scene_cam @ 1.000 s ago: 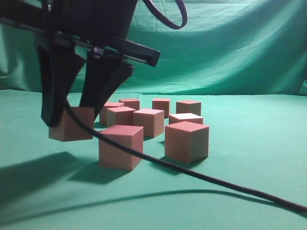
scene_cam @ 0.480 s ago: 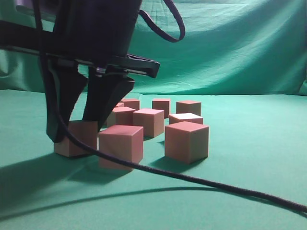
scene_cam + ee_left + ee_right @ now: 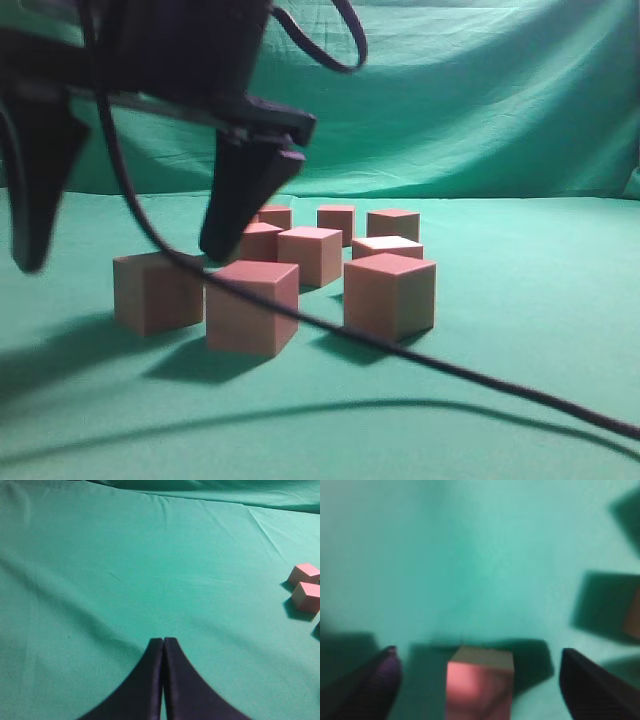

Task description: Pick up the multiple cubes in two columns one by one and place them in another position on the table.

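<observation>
Several salmon-pink cubes stand in a cluster on the green table (image 3: 530,330), among them a front left cube (image 3: 250,307) and a front right cube (image 3: 390,293). One cube (image 3: 155,293) stands on the cloth at the left, close beside the front left one. My right gripper (image 3: 122,258) is open, its black fingers spread wide just above that cube and apart from it. The right wrist view shows that cube (image 3: 479,690) between the open right gripper's (image 3: 479,654) fingers. My left gripper (image 3: 163,640) is shut and empty over bare cloth, with two cubes (image 3: 307,596) far to its right.
A black cable (image 3: 450,375) hangs from the arm and crosses in front of the cubes down to the right. A draped green backdrop (image 3: 480,90) closes the far side. The shadow of another cube (image 3: 605,607) shows at the right of the right wrist view.
My right gripper lowered the cube it held onto the cloth beside the front left cube, then opened wide and let it go. The other cubes have not moved.
</observation>
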`<state>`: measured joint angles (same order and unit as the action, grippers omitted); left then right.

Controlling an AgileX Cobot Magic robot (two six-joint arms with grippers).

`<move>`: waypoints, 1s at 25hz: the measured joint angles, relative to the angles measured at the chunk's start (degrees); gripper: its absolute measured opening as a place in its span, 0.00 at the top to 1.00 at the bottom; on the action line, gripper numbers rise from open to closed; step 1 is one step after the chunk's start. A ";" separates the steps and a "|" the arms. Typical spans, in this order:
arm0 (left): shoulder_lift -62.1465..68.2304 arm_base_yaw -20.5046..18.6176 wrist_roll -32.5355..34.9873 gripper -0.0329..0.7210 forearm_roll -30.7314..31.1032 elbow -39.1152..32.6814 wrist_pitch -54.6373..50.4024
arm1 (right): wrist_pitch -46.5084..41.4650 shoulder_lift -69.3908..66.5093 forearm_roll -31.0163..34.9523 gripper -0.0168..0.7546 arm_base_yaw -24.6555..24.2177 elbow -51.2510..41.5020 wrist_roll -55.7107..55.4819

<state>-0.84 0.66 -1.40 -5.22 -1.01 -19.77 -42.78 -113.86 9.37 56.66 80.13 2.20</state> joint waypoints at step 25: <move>0.00 0.00 0.00 0.96 0.00 0.00 0.00 | -29.88 19.85 -8.00 0.98 1.99 42.69 -2.64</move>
<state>-0.84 0.66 -1.40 -5.22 -1.01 -19.77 -72.66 -94.00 1.37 58.65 122.82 -0.44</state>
